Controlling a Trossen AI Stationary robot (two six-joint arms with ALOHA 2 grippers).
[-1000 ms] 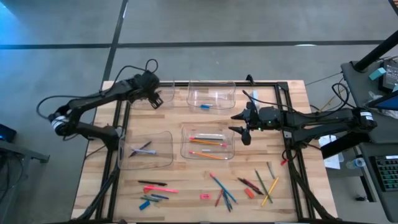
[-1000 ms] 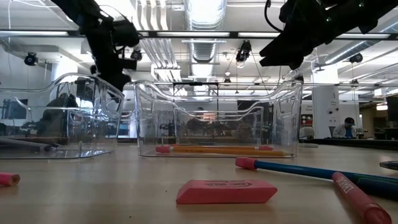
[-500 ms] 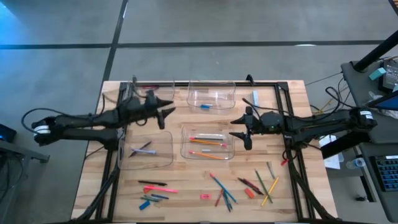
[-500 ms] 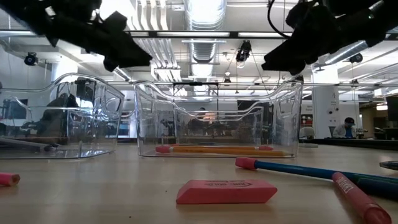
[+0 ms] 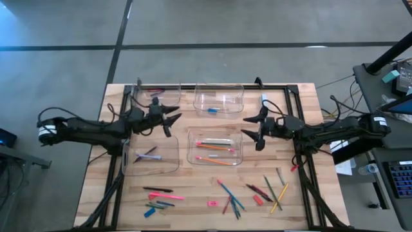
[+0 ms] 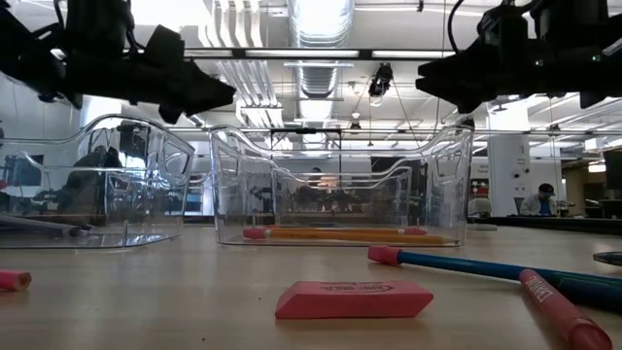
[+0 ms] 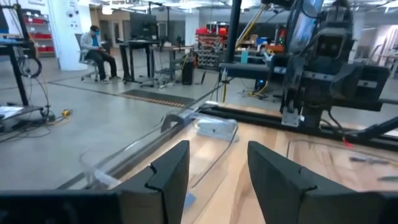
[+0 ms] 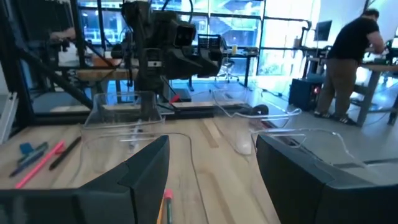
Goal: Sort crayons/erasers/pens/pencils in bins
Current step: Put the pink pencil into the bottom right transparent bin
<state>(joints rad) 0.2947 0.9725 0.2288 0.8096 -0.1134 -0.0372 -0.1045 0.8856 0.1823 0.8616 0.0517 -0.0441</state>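
Nearest you, nothing has moved: the pink eraser (image 6: 353,299) lies flat on the wood at the front edge. The loose sticks (image 5: 257,190) are scattered either side of it, so most of the sorting is still to do.

Behind them, the bin with the pencils (image 5: 239,135) holds its orange and pink pencils (image 5: 214,147). The bin beside it (image 5: 170,169) holds a dark pen and a pale lavender one. Neither looks disturbed.

The change is above and behind these. A second ago your left gripper (image 5: 172,124) was reaching over the far-left bin (image 5: 143,96). It has now drawn back and swung round, and it hangs in the air between that bin and the pens' bin. Its fingers stand apart with nothing between them, a little less spread than they were.

Your right gripper (image 5: 248,127) has barely moved. It hovers just right of the pencils' bin, fingers apart and empty as before.

Farthest off, the far middle bin (image 5: 235,93) has one blue eraser (image 5: 212,110) inside.

I read this as the left arm finishing a visit to the far-left bin, though I cannot tell what that bin contains. Both arms look free, so your next job is probably a fresh pick from the front row, and that means a long reach down past the bins
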